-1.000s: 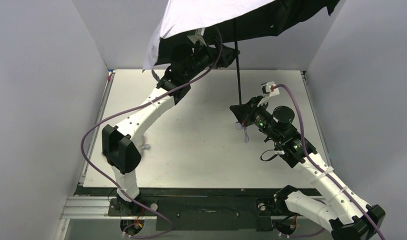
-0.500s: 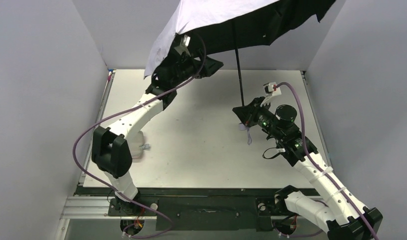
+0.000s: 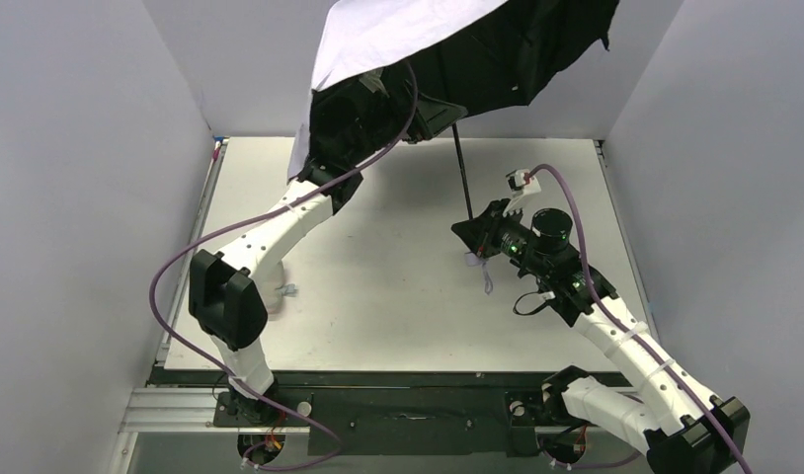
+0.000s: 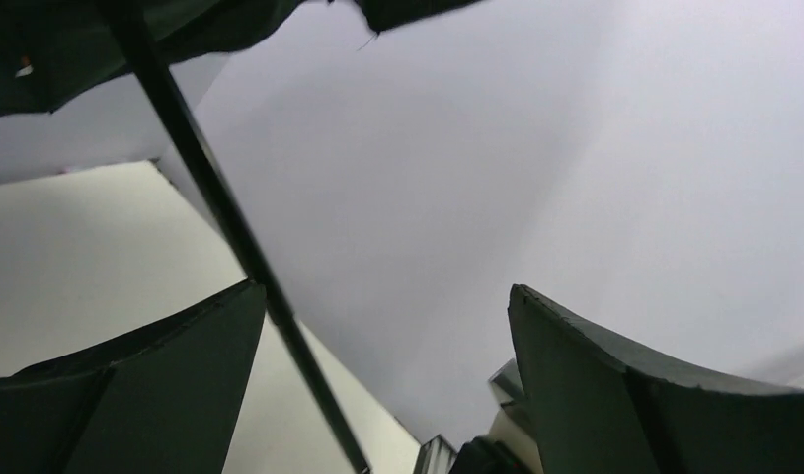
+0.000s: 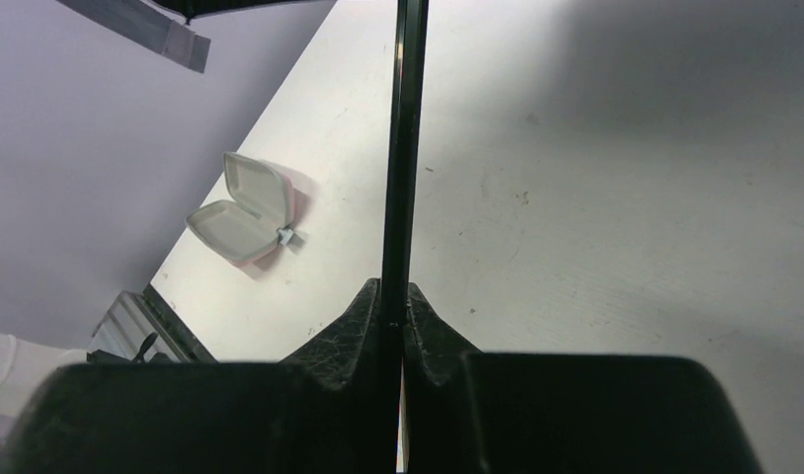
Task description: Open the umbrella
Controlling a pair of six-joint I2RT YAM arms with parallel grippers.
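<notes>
Black shaft (image 5: 403, 148) pinched only between the right fingers (image 5: 351, 328), with the left fingers (image 4: 596, 385) gaping empty, could twist loose as the top-heavy umbrella (image 3: 497, 49) leans.

The umbrella (image 3: 457, 49) spreads above and beyond both hands, over the far edge of the worktop (image 3: 398, 306). Its shaft (image 3: 463, 173) runs down into the right hand (image 3: 474, 229), where it stands pinched between the two fingers. The left hand (image 3: 438, 117) is up under the umbrella, just left of the shaft, with its fingers spread apart and the shaft passing close beside one of them. A pouch (image 5: 242, 209) lies on the worktop well to the left of the right hand and far below the left hand.
</notes>
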